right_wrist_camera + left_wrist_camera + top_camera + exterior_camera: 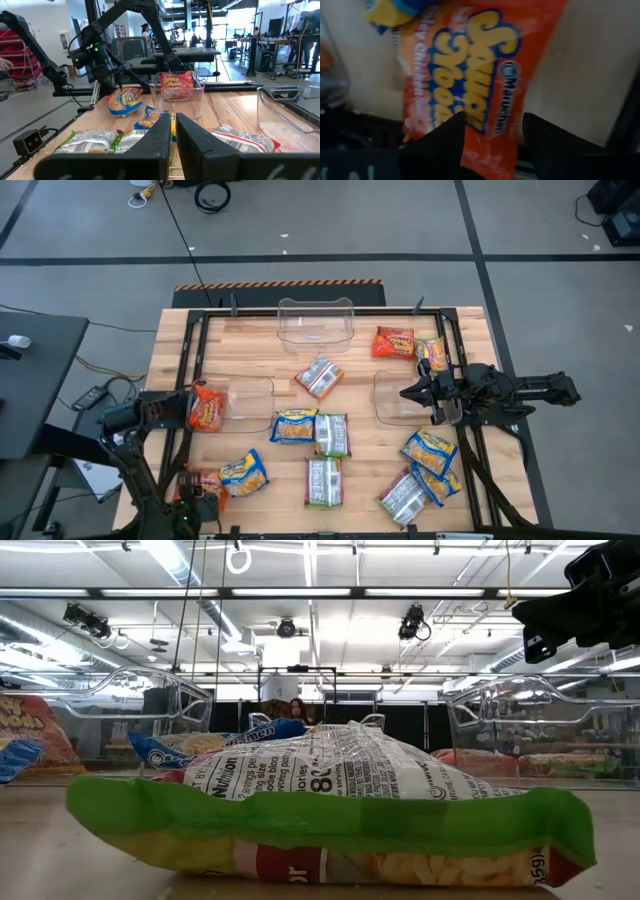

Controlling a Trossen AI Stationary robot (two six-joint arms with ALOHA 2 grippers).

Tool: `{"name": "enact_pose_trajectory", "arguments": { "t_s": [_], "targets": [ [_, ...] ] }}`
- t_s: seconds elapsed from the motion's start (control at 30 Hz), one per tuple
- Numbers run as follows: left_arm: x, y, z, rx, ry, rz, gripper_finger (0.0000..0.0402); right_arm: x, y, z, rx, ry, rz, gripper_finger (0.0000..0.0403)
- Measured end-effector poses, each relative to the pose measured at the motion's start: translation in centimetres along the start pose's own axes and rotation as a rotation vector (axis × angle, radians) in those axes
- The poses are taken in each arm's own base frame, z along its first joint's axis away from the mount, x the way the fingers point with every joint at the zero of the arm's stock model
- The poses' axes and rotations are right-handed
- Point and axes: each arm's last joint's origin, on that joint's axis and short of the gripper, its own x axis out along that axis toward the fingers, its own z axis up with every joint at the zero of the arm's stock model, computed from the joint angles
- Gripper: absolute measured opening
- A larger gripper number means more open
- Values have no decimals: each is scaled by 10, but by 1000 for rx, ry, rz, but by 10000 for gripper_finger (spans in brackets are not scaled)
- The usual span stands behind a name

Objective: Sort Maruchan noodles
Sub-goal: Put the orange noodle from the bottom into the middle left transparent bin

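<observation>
A: Where was the left gripper [196,409] found, and what was held?

B: It was seen at the left of the high view, open over an orange-red packet [208,409], not yet held, that lay at the lower left of the table. In the left wrist view the same orange-red packet [465,75] was seen beneath the two open dark fingers [442,137], its yellow-and-blue lettering plainly shown.

A: And the right gripper [412,393]?

B: It was placed at the right of the high view, over the right bin [385,385], with nothing held; in the right wrist view its fingers [157,135] were seen almost together.

A: How far was the sorting judged to be?

B: Early, it was judged. No packet was seen lying in the right bin or in the back bin [316,308] at upper centre. Still loose on the table [260,345] were a blue-and-yellow packet [295,427] and silver-white packets [319,377] in the middle, blue-and-yellow packets [430,448] at lower right, another orange-red packet [395,342] at upper right, and a blue-and-yellow one [243,472] and the first orange-red one at lower left.

A: How were the packets described?

B: Flat, crinkled, glossy plastic rectangles; a green-edged packet [330,815] was shown lying just before the low camera.
</observation>
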Motion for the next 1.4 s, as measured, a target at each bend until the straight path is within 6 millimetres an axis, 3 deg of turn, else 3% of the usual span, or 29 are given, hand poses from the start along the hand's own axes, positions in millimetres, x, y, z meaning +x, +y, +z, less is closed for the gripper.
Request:
{"name": "enact_pose_trajectory", "arguments": {
  "t_s": [0.53, 0.67, 0.87, 0.97, 1.2, 1.4],
  "targets": [
    [9, 2, -2, 12, -54, 36, 189, 0, 0, 0, 0, 0, 0, 34],
    [9, 2, -3, 87, -35, 29, 143, 0, 0, 0, 0, 0, 0, 34],
    [9, 3, -3, 175, -25, 34, 27, 0, 0, 0, 0, 0, 0, 34],
    [7, 4, -1, 186, -11, 38, 13, 0, 0, 0, 0, 0, 0, 34],
    [-27, 13, 6, 370, 63, 100, 12, 0, 0, 0, 0, 0, 0, 34],
    [-64, 24, 29, 582, 99, 30, 10, 0, 0, 0, 0, 0, 0, 34]
  ]
}}
